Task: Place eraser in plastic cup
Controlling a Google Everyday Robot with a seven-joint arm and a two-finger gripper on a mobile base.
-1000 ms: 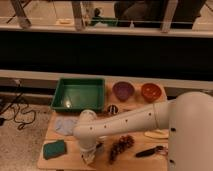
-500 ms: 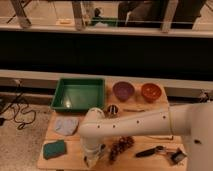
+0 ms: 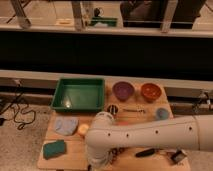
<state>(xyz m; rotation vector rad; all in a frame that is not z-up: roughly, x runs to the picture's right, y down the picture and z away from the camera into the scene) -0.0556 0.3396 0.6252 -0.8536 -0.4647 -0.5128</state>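
My white arm reaches in from the right across the front of the wooden table [image 3: 75, 162]. Its wrist and gripper [image 3: 98, 161] hang above the table's front edge, just right of the teal sponge [image 3: 54, 149]. The arm covers the middle front of the table. I cannot make out the black eraser or the wide white plastic cup; either may be hidden under the arm and gripper. An orange fruit [image 3: 83, 129] peeks out at the arm's left side.
A green tray [image 3: 80, 94], a purple bowl [image 3: 123, 90] and an orange bowl [image 3: 151, 91] stand at the back. A small metal cup [image 3: 112, 108], a light-blue cup [image 3: 161, 114], a grey-blue cloth [image 3: 66, 125], a black-handled tool [image 3: 145, 152] and a small dark object [image 3: 177, 156] lie around the arm.
The arm has swung nearer the table's front edge, and the gripper has risen with it. The things on the table have not moved.
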